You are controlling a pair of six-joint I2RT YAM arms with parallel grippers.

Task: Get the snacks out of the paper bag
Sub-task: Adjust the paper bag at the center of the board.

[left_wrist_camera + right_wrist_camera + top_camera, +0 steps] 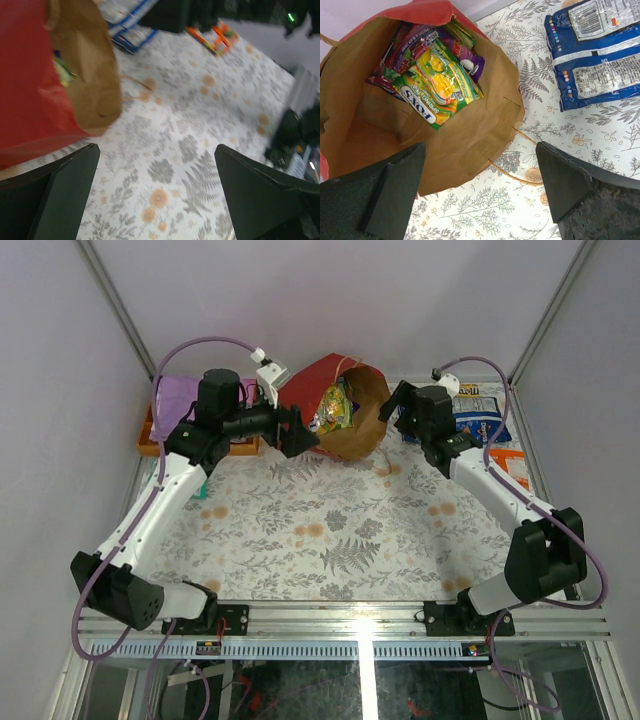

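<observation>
- Firstly, at the far left of the floral-printed surface (330, 540), an orange tray (147, 440) sits at the edge. It holds a flat purple item (176, 395).
- Next, the left gripper (297, 430) is just beside the red outer wall of the paper bag (365, 435), on the bag's left side. Contact cannot be confirmed. Its wrist view shows the fingers (65, 195) set wide apart with only printed surface between them, and nothing held.
- The paper bag is red outside and brown kraft inside. It stands at the far middle of the surface, between the two arms. Its mouth gapes open, tipped toward the right arm. One thin loop handle (517, 175) trails onto the surface below the rim.
- The snacks are partly still inside the bag. A green and yellow "Fox's" candy bag (437, 87) lies uppermost, with a purple packet (467, 62) partly under it. The other packets beneath are too covered to identify.
- The right gripper (480, 145) is near the bag's right rim, and its camera looks into the mouth. Its fingers are spread wide and empty, with the bag's near wall and the handle showing in the gap. Whether either finger touches the bag cannot be told.
- The blue-white bag (597, 55) is outside the paper bag. It lies flat on the surface just right of it, printed label panel up.
- The orange packet (510, 465) lies flat at the right edge, closer to the arm bases than the blue-white bag.
</observation>
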